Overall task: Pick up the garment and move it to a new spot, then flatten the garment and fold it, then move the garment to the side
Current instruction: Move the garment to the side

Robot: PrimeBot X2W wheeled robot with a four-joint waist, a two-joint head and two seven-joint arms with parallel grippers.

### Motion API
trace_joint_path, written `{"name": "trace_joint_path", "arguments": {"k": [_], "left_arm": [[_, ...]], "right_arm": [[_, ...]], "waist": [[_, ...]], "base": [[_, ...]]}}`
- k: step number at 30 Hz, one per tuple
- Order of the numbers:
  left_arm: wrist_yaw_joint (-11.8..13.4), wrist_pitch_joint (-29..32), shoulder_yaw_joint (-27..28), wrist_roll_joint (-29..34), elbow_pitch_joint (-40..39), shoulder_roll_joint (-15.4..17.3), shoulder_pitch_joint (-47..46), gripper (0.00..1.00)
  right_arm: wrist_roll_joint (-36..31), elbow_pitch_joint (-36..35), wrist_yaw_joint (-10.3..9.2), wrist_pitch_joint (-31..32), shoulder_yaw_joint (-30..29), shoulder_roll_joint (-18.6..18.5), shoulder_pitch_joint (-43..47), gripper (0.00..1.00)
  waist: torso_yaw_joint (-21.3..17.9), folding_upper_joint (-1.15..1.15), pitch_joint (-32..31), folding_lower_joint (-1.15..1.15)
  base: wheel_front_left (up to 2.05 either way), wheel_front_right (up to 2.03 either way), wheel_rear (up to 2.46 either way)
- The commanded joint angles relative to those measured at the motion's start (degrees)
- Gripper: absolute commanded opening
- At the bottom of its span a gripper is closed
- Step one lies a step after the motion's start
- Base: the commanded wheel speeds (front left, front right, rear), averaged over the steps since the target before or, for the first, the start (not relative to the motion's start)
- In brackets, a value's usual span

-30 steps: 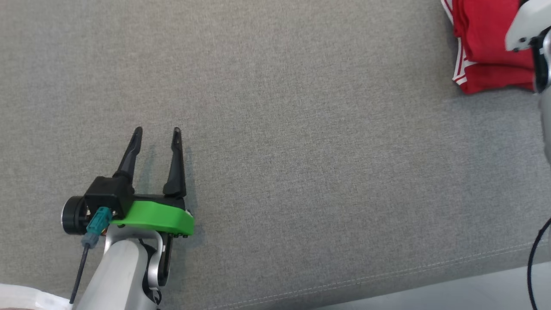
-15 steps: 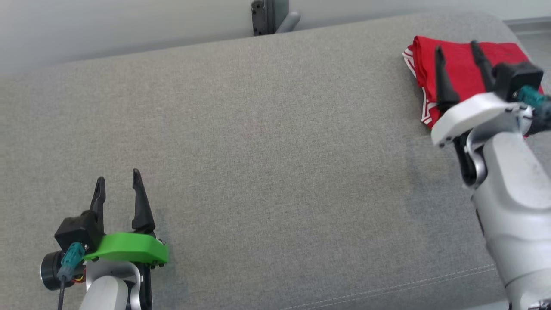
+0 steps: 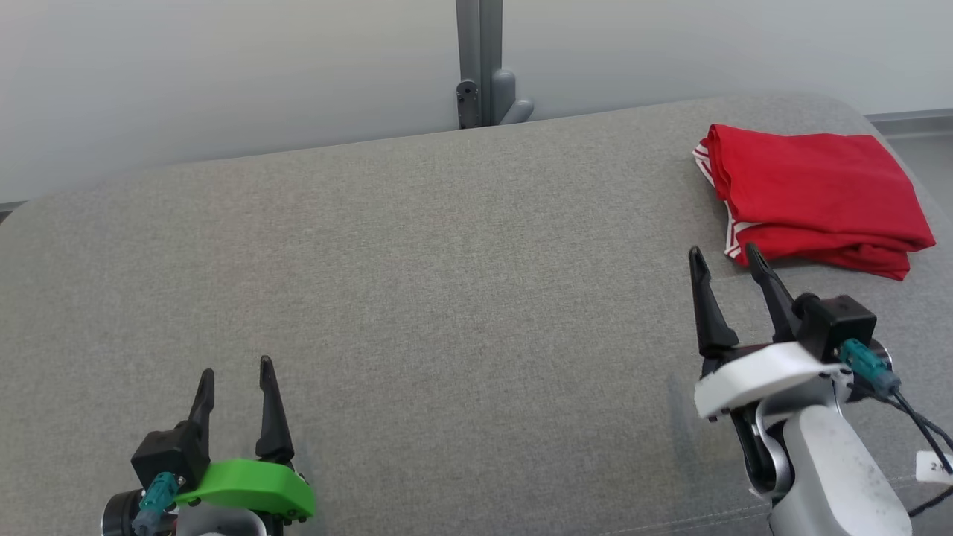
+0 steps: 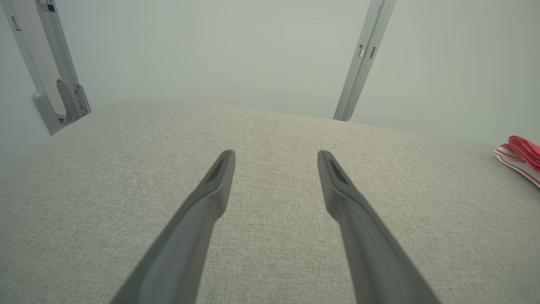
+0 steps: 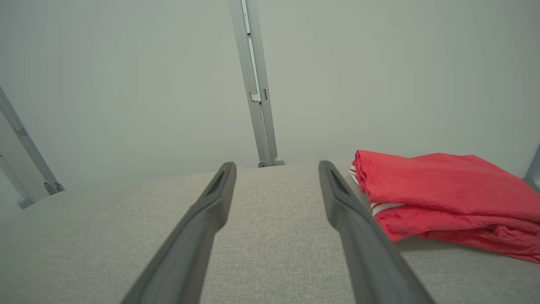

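The garment [image 3: 811, 195] is red with white-striped edges and lies folded in a stack at the far right of the grey cushion [image 3: 447, 283]. It also shows as red folds [image 5: 447, 198] just right of my right fingers, and as a red sliver [image 4: 521, 157] at the edge of the left wrist view. My right gripper [image 3: 726, 257] is open and empty, its tips just short of the garment's near left corner. At the lower left my left gripper [image 3: 234, 371] is open too, with only bare cushion [image 4: 274, 177] between its fingers.
A pale wall with a grey metal upright and bracket [image 3: 480, 89] runs behind the cushion's far edge. Further grey uprights [image 4: 59, 88] stand at the back left. The cushion's right end curves down close beside the garment.
The head camera has tilted up, so the whole picture has shifted down. My right gripper has drawn back off the garment and now sits nearer than it. The left gripper stays open.
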Motion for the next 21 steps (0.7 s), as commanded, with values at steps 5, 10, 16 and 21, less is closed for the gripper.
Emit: {"name": "trace_joint_path", "arguments": {"k": [5,10,16,21], "left_arm": [[-0.7,-0.2,-0.6,1.1,0.5,-0.8,1.3,1.00],[-1.0,-0.2,-0.9,2.1,0.8,-1.6,1.9,1.00],[-0.3,-0.2,-0.4,3.2,0.9,-1.8,2.5,1.00],[-0.2,-0.2,0.0,3.9,1.1,-1.9,3.3,1.00]], "right_arm": [[-1.5,-3.9,-0.09,-0.2,-0.3,0.8,6.4,1.00],[0.1,-7.1,-0.09,0.1,1.4,1.0,11.6,1.00],[1.5,-7.1,-0.09,0.2,2.1,1.0,13.5,1.00],[1.0,-7.0,-0.09,0.1,1.3,1.0,13.9,1.00]], "waist": [[1.8,0.56,-1.0,0.00],[2.6,0.56,-1.5,0.00],[2.8,0.56,-1.9,0.00],[2.8,0.56,-2.3,0.00]], "base": [[0.00,0.00,0.00],[0.00,0.00,0.00],[0.00,0.00,0.00],[0.00,0.00,0.00]]}}
